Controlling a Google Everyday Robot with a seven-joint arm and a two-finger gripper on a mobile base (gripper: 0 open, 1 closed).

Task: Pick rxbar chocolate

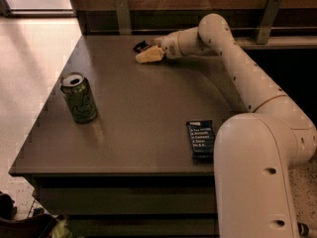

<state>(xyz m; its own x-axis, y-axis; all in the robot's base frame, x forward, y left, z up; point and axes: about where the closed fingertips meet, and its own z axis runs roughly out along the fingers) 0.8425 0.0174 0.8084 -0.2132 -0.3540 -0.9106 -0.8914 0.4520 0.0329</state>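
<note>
Sitting near the table's (148,113) far edge, our gripper (148,55) is just beside the rxbar chocolate (140,46).
We cannot tell its grip; the can (79,98) stands well apart.

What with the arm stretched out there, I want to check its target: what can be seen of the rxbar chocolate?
The rxbar chocolate shows only as a small, flat, black shape lying on the far part of the brown table. No lettering can be read. The gripper is low over the tabletop right beside it; whether they touch cannot be told. The green can and the blue-wrapped bar lie apart from it.
</note>
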